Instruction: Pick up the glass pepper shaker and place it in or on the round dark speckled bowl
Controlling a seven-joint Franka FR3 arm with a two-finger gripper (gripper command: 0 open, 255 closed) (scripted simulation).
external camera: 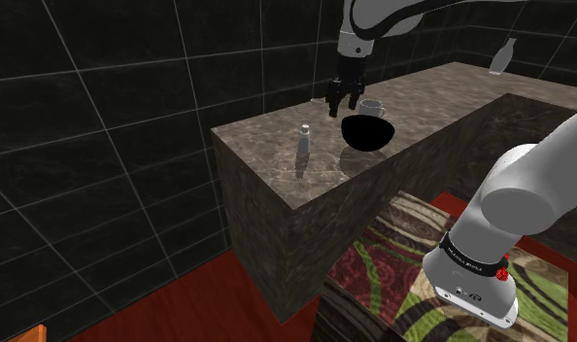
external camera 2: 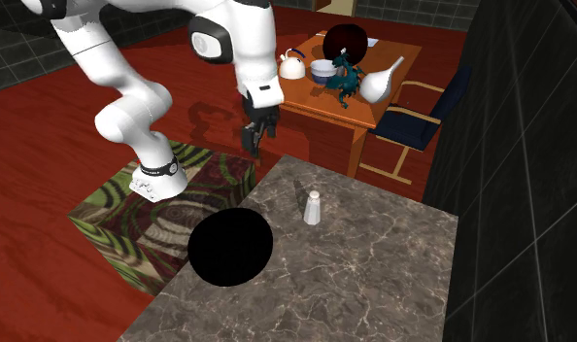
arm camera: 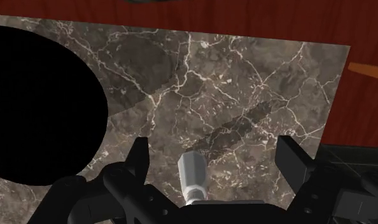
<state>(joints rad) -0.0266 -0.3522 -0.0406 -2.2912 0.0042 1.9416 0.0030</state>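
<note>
Clearly apart from gripper [external camera: 345,101], pepper shaker [external camera: 302,143]

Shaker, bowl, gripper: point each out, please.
Shaker [external camera 2: 313,208]: second exterior view, middle of its body.
Bowl [external camera 2: 230,246]: second exterior view, bare black inside.
Gripper [external camera: 342,107]: shoulder view, midway between its fingertips.

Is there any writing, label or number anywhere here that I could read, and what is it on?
On the black band round the white arm: white lettering, too small to read.
On the shaker, the bowl and the counter: no writing.
</note>
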